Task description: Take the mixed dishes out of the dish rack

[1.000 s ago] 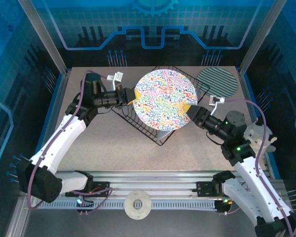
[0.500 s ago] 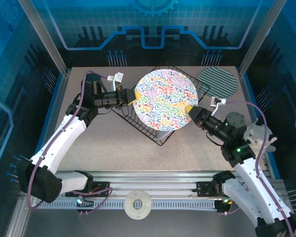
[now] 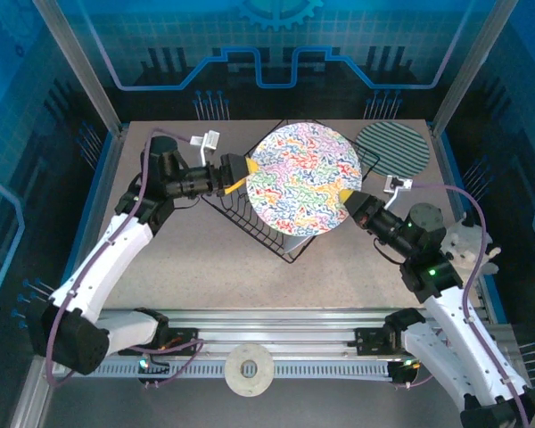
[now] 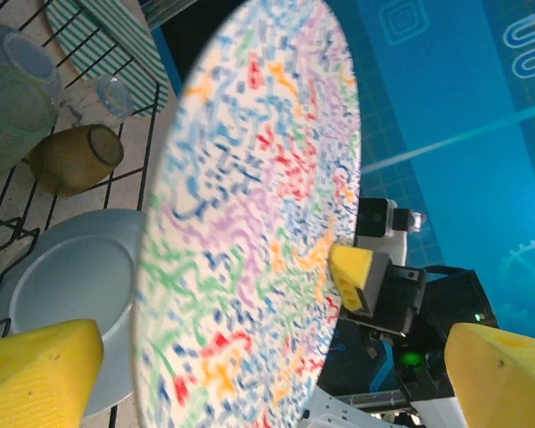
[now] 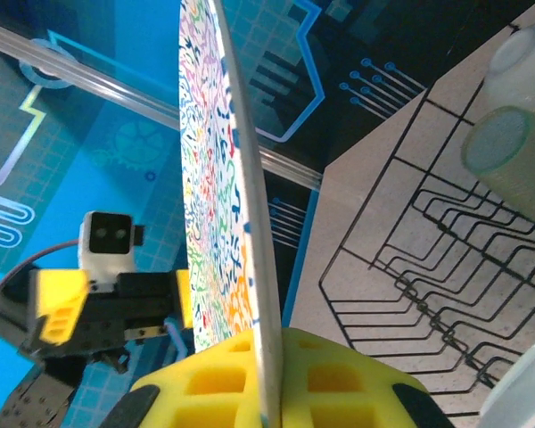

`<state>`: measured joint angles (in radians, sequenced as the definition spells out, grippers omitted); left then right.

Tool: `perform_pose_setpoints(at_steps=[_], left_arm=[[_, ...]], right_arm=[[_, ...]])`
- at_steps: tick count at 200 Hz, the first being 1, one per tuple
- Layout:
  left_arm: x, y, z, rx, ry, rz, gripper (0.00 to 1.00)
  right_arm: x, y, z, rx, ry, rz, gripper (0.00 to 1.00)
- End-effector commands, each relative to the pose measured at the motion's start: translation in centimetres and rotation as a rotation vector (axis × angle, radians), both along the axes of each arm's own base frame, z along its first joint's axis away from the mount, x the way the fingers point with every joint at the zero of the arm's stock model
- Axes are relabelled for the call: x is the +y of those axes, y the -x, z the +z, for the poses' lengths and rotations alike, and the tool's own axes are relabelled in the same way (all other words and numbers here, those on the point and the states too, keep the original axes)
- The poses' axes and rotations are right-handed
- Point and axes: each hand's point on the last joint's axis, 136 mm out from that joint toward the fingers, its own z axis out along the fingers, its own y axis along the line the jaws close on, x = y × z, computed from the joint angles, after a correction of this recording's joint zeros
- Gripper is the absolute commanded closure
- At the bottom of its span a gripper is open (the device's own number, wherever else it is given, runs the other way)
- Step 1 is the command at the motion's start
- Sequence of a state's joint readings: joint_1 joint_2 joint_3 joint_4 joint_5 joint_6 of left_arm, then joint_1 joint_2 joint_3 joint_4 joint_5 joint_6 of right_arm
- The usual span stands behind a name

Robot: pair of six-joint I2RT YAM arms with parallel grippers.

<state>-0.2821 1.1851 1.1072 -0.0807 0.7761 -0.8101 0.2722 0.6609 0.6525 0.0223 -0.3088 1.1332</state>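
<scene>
Left hand (image 3: 238, 172): I see it spread wide at the plate's left rim, pads clear of it on both sides
Squiggle plate (image 3: 303, 183): held up over the dish rack (image 3: 250, 225), tilted (its face is towards my overhead camera)
Rack contents: brown cup (image 4: 76, 159) upside down, pale plate (image 4: 67, 285) low down
Right hand (image 3: 346, 198): clamped on the plate's right rim, holding it
Striped plate (image 3: 392, 147): flat on the tabletop (image 3: 187, 259), far right corner
</scene>
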Motion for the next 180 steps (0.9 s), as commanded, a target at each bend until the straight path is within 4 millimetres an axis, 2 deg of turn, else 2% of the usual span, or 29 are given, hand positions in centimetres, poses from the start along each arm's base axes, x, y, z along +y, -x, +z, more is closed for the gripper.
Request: perform_pose_setpoints(at_steps=[1, 20, 44, 61, 73, 109, 125, 180], left_arm=[[0.3, 1.5, 2.4, -0.111, 0.029, -0.021, 0.01], [0.4, 2.1, 2.3, -0.123, 0.016, -0.027, 0.01], [0.6, 2.7, 1.7, -0.114, -0.004, -0.035, 0.01], [0.6, 3.0, 1.2, -0.102, -0.014, -0.037, 0.01], [0.7, 3.2, 1.0, -0.1, -0.015, -0.039, 0.01], [0.8, 3.9, 0.6, -0.098, -0.017, -0.049, 0.01], [0.7, 4.4, 0.7, -0.109, -0.02, -0.067, 0.01], [0.6, 5.5, 0.7, -0.132, -0.044, -0.122, 0.0]], right_arm=[[-3.0, -0.8, 4.2, -0.122, -0.008, -0.124, 1.0], [-5.7, -2.1, 4.8, -0.12, -0.056, -0.214, 1.0], [-10.2, -4.3, 5.4, -0.143, -0.128, -0.357, 1.0], [-13.2, -6.0, 4.6, -0.114, -0.137, -0.469, 1.0], [-15.3, -7.2, 5.0, -0.145, -0.17, -0.535, 1.0], [-21.4, -10.6, 4.1, -0.142, -0.229, -0.726, 1.0], [-23.1, -11.9, 4.3, -0.16, -0.235, -0.77, 1.0], [-27.6, -16.8, 1.6, -0.113, -0.209, -0.879, 1.0]])
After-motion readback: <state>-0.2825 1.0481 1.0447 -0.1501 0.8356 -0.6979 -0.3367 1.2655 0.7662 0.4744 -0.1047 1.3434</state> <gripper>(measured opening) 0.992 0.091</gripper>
